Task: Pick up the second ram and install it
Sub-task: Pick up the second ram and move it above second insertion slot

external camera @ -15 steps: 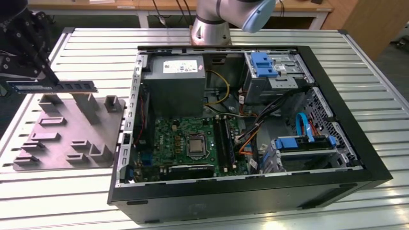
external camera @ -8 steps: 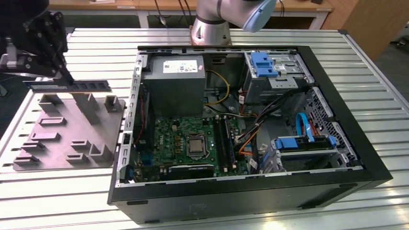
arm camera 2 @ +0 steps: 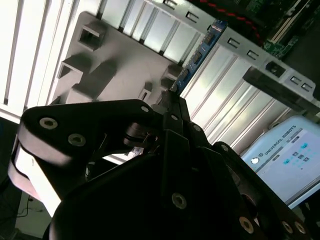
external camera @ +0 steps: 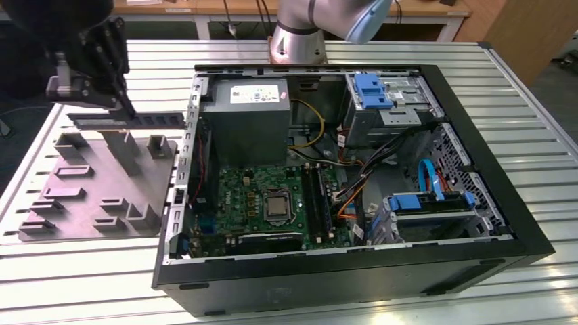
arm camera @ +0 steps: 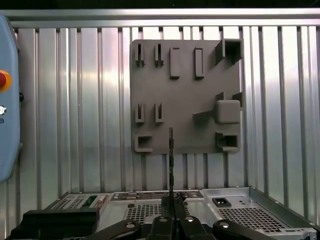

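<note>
The ram (external camera: 126, 120) lies level and long-side up at the exterior view's left, over the grey holder (external camera: 91, 196) and just beside the outer wall of the open case (external camera: 470, 149). The gripper (external camera: 126, 112) comes down on it from above, pointing almost straight down. The arm's base (external camera: 298, 34) stands on the slatted table (external camera: 532, 101) behind the case, and the links between base and wrist are cut off by the picture's upper edge. In the first wrist view the ram (arm camera: 171, 160) is seen edge-on, a thin dark line across the near border of the holder (arm camera: 190, 90), so its face is hidden. In the second wrist view the gripper's body covers the ram's (arm camera 2: 200, 52) held end. Whether the ram touches the holder's posts cannot be told. On the motherboard (external camera: 262, 196) the slots (external camera: 316, 196) are too dark to tell filled from bare. The fingers (arm camera: 165, 220) are clenched flat on the ram's upper edge near its middle, with no gap between them. A pendant (arm camera: 7, 100) lies on the table beside the holder.
</note>
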Controlling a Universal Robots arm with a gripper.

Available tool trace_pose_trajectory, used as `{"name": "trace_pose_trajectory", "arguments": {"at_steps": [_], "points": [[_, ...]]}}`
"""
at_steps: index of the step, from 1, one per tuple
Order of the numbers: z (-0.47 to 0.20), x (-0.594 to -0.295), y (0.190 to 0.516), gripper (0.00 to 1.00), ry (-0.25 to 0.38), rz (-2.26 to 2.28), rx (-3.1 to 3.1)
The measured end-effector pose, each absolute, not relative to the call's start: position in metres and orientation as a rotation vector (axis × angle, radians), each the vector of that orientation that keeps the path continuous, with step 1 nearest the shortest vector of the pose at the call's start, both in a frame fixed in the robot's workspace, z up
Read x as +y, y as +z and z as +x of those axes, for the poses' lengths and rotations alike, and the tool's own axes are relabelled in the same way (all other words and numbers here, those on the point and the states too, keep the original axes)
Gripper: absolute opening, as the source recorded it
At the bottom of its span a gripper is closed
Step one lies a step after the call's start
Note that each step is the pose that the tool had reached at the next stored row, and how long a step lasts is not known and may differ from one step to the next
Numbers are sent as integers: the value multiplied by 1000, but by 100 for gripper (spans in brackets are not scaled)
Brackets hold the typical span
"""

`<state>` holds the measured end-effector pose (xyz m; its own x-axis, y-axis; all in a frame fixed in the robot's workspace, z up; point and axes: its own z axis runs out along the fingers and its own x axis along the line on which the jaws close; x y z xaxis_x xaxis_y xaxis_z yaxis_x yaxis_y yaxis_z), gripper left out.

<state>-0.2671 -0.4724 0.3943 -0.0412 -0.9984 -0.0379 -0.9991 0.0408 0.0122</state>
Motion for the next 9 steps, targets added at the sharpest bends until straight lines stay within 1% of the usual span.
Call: {"name": "trace_pose_trajectory", "arguments": {"at_steps": [9], "points": [[-226, -472, 394, 11, 57, -2163, 2254]]}}
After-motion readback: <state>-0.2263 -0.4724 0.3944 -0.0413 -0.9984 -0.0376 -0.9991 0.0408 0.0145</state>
